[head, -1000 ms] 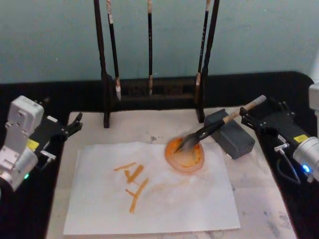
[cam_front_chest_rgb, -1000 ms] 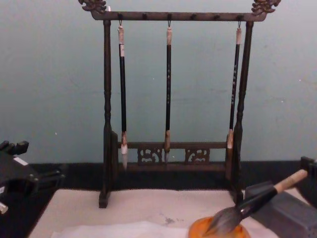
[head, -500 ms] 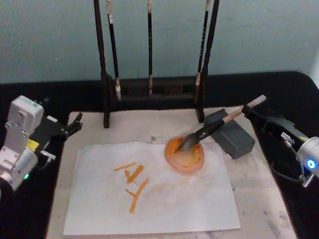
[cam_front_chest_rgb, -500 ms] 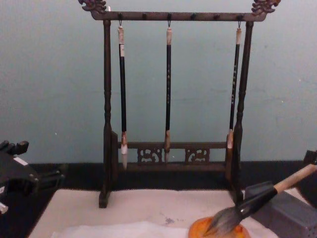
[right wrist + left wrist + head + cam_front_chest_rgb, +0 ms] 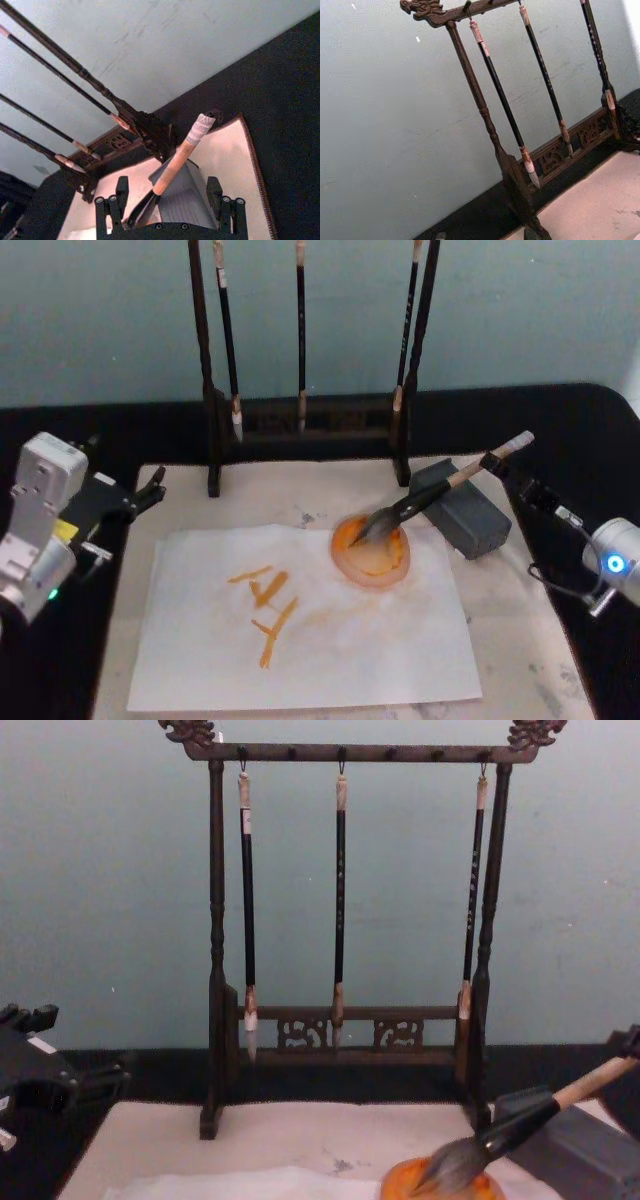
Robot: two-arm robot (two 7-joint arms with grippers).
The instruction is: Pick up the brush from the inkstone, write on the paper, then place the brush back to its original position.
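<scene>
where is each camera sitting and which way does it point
Head: high, looking down at the paper, brush and mat; left gripper at the mat's left edge, right gripper by the brush's end.
Chest: low, facing forward at the brush rack; left gripper at its left edge.
Left wrist: aimed up at the brush rack and wall.
Right wrist: looking past its open fingers at the brush handle.
Shared: head and chest both show the brush tip on the orange dish.

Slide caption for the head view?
Brush rests, bristles in orange dish, handle on grey block; orange strokes on the paper; right hand open beside it, left hand parked.
</scene>
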